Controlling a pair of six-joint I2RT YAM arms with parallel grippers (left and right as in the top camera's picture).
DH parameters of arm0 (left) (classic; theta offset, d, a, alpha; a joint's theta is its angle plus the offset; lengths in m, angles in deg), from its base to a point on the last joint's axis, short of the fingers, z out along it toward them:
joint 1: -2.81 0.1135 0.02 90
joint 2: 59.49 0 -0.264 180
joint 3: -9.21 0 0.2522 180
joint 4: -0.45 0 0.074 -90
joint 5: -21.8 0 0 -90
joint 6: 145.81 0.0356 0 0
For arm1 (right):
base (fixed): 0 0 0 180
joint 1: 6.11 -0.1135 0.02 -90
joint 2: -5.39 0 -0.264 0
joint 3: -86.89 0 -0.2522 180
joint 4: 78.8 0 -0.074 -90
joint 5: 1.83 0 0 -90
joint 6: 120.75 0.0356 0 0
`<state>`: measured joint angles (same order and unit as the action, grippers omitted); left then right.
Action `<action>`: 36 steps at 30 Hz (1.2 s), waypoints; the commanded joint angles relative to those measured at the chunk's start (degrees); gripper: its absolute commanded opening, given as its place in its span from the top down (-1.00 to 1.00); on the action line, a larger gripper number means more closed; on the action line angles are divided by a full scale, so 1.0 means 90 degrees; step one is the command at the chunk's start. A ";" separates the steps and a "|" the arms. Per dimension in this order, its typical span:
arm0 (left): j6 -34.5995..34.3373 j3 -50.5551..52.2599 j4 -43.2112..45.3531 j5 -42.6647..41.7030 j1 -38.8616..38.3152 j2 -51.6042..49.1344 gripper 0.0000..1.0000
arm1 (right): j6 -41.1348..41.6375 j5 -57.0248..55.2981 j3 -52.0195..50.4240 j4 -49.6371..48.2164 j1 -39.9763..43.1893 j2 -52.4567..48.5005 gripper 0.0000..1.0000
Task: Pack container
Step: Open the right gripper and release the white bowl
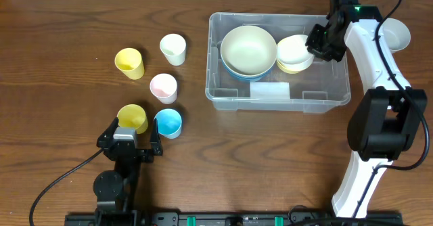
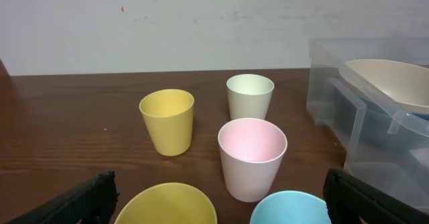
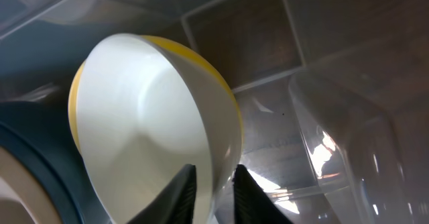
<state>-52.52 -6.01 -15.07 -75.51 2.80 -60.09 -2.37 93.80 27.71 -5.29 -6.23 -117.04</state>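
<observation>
The clear container stands right of centre. Inside it a cream bowl rests in a blue bowl. Beside these, a white bowl sits in a yellow bowl. My right gripper reaches into the container's right end. Its jaws stand a little apart astride the white bowl's rim, one finger inside and one outside. My left gripper is wide open at the front left, behind a yellow cup and a blue cup, holding nothing.
Several cups stand left of the container: yellow, pale white, pink, a second yellow and blue. Another white bowl lies beyond the container's right end, partly behind my right arm.
</observation>
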 commanded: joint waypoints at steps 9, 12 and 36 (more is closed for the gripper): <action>0.0085 0.0136 -0.0180 -0.0073 0.0036 0.0036 -0.96 | 0.0034 0.0049 -0.0010 0.0005 -0.0029 0.0017 0.83; 0.0085 0.0136 -0.0180 -0.0073 0.0036 0.0036 -0.96 | 0.0034 0.0049 -0.0012 0.0007 -0.0029 0.0017 0.91; 0.0085 0.0136 -0.0182 -0.0073 0.0036 0.0036 -0.96 | 0.0034 0.0097 -0.0012 0.0056 -0.0029 0.0017 0.37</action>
<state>-52.52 -6.01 -15.07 -75.54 2.80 -60.07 -2.04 94.19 27.71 -4.85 -6.23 -117.04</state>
